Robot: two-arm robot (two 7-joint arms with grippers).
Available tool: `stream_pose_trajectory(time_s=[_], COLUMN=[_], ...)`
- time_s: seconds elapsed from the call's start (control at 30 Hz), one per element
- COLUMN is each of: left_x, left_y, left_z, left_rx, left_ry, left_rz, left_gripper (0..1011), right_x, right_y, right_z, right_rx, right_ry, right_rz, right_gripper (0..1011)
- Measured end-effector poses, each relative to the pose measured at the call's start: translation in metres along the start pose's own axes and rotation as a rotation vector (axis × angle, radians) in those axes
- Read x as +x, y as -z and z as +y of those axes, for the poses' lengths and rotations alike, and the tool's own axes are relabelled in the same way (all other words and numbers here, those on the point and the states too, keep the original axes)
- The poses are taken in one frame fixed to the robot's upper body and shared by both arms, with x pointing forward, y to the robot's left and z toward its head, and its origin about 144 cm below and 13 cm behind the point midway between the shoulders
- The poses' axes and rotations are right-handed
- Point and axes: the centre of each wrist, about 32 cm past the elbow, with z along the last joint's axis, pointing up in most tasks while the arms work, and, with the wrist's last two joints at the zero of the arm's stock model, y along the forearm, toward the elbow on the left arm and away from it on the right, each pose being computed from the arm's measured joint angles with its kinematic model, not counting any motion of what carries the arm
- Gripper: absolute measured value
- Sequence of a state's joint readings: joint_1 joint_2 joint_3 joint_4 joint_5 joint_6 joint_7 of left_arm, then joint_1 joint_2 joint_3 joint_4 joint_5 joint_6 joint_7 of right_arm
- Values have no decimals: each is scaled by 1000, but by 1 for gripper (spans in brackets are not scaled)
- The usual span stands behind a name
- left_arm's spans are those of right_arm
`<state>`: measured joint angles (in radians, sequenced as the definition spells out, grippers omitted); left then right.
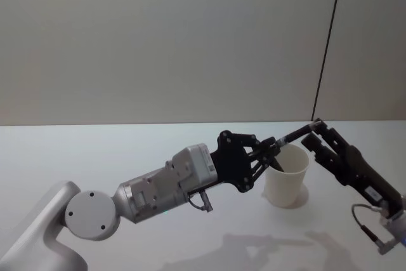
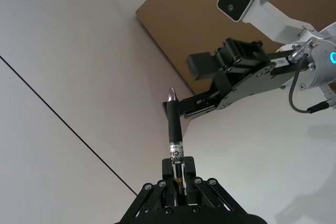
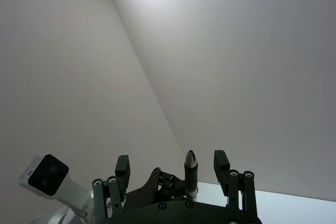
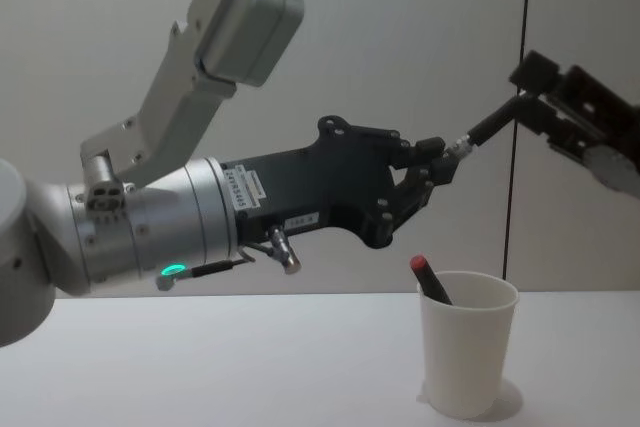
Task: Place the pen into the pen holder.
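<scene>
- The tabletop [image 1: 127, 157] is white and carries the pen holder [image 1: 286, 174], a white paper cup standing upright at about 4 o'clock from the head view's centre.
- The left hand [image 4: 437, 164] hangs above the cup, toward 10 o'clock of its rim in the chest view, and is pinching the pen [image 2: 174, 129] by its lower barrel.
- The right hand [image 3: 173, 165] hovers at 2 o'clock of the cup, its fingers [image 3: 221, 161] spread either side of the pen's tip without touching it.
- The pen slants up from the left hand to the right, well above the rim.
- A red-capped marker [image 4: 431, 280] already leans inside the cup.
- Judgement: if the left hand lets go before the right pinches, the pen may drop outside; lowered slanted, it could strike the rim and tip the light cup.
</scene>
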<state>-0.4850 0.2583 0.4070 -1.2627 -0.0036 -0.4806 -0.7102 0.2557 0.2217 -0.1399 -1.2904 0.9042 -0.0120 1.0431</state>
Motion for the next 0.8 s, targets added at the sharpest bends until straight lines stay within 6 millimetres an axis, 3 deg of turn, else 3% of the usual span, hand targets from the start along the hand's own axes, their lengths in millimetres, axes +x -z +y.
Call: stream_pose_trajectory(time_s=[0.27,0.73,0.8], left_x=[0,0,0], left_y=[0,0,0], left_z=[0,0,0], left_rx=[0,0,0], left_ry=[0,0,0], left_rz=[0,0,0], left_gripper=[127,127,127], right_x=[2,4,4], right_y=[3,6,7], right_z=[12,26,27], right_rx=[-10,-34,-36], right_ry=[3,27,35], right_rz=[-9,-16,-17], right_gripper=[957,566,463])
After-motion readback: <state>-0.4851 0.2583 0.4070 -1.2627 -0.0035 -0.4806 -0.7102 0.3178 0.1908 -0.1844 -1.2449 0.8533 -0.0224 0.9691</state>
